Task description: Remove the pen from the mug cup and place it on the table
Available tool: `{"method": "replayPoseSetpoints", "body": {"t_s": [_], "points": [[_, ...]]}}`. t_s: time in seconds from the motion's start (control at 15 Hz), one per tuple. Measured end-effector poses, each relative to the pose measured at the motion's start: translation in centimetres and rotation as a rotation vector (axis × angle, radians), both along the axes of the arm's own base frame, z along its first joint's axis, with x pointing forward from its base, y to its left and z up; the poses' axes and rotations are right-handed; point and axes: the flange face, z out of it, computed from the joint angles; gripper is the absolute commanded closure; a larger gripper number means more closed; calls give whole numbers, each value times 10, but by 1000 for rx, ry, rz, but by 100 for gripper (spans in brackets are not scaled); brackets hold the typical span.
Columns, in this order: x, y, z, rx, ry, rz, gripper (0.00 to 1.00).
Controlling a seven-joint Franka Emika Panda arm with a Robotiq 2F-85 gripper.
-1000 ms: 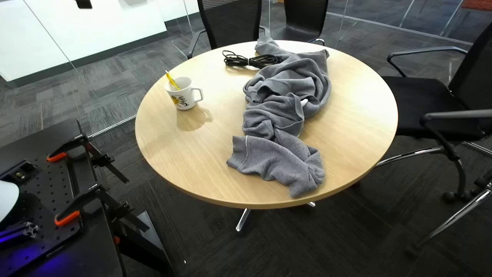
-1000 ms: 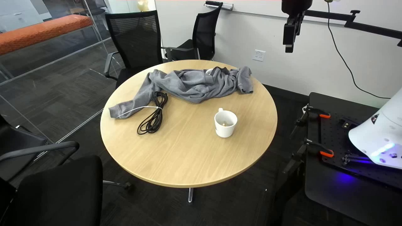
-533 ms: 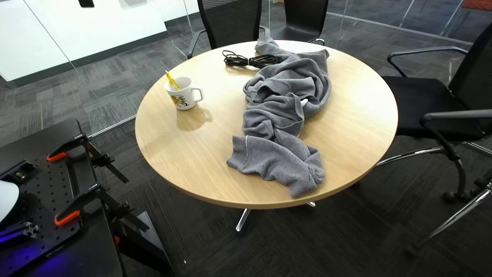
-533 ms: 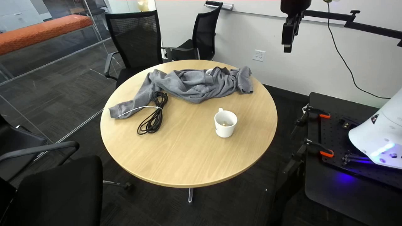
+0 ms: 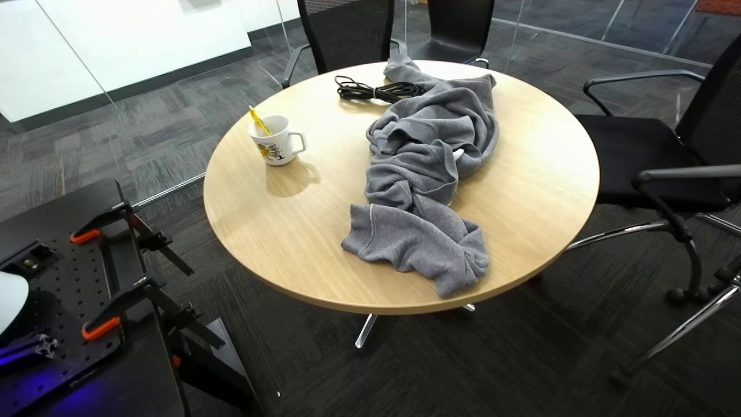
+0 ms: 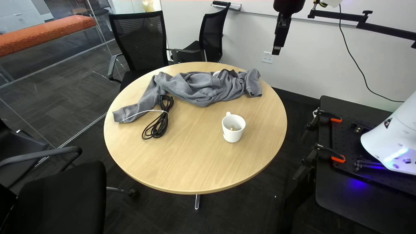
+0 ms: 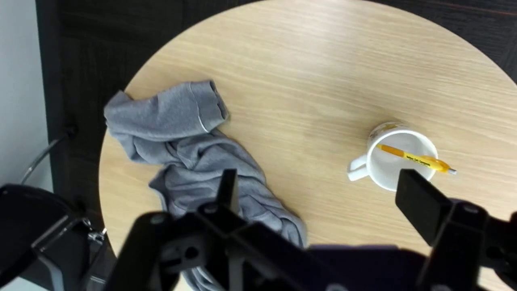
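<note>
You see one round table (image 7: 282,60), its edge cropped in the wrist view; across it, one grey cloth (image 7: 169,115), partly hidden there by your gripper (image 7: 319,190), two fingers wide apart. In an exterior view, one black cable coil (image 5: 402,91) lies toward the far edge; near the left edge, one white mug (image 5: 283,146) holds one tilted yellow pen (image 5: 260,121), its lower end hidden.

The mug cup (image 5: 282,146) looks glossy ceramic, the table (image 5: 301,231) smooth wood — the garment (image 5: 425,174) matt cloth.

Black chairs (image 6: 139,42), dark carpet (image 5: 521,353), white wall (image 6: 243,35)
</note>
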Motion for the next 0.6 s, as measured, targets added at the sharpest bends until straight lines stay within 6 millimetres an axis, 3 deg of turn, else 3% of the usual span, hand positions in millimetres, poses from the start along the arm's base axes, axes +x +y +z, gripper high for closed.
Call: {"method": "replayPoseSetpoints", "body": {"t_s": [0.33, 0.6], "points": [[24, 22, -21, 32, -52, 250, 0], [46, 21, -45, 118, -100, 417, 0]]}}
